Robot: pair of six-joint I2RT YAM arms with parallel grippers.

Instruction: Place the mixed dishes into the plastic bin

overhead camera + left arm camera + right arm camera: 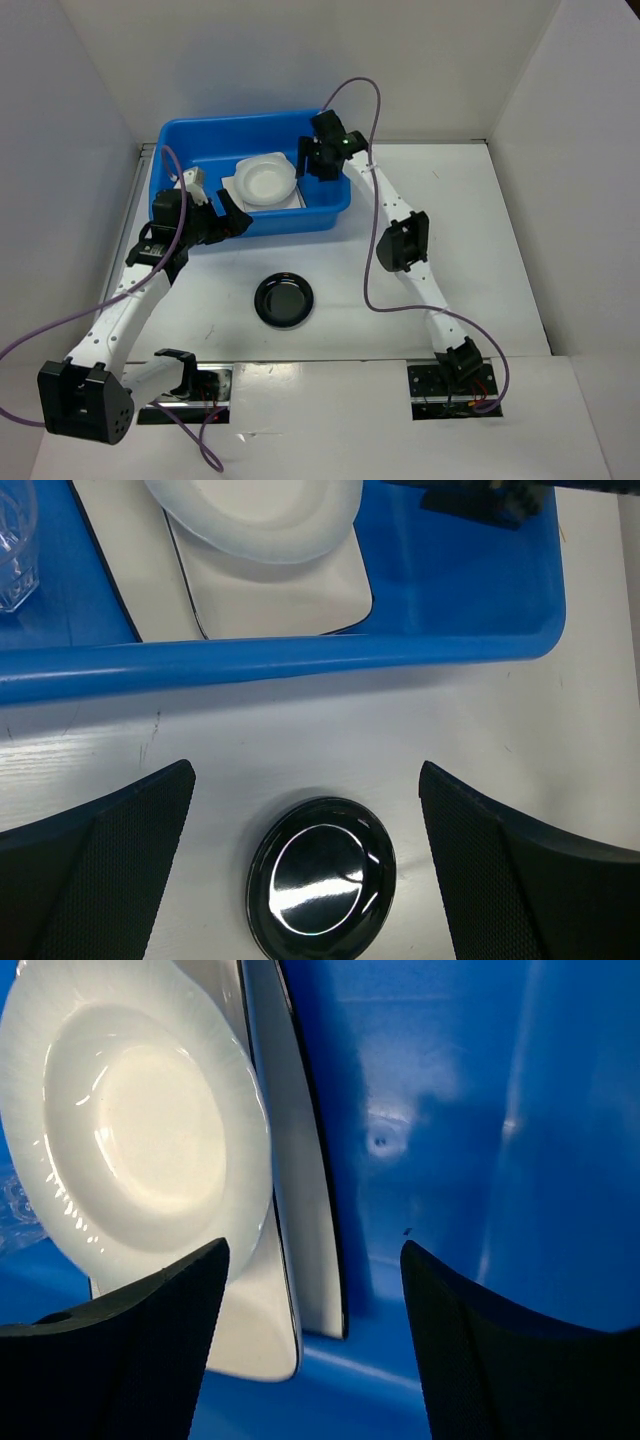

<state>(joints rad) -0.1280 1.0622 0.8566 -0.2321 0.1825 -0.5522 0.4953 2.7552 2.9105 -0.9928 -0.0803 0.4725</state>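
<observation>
The blue plastic bin stands at the back left of the table. In it a round white bowl rests on two stacked pale plates, with a small clear cup beside them. The round black saucer lies on the table in front of the bin. My right gripper hangs open over the bin's right part, just right of the bowl and the plates' dark-rimmed edges. My left gripper stands open at the bin's front wall, with the saucer on the table below it.
White walls close the table in at the back and on both sides. The right arm reaches diagonally across the right half of the table, with its purple cable looping above it.
</observation>
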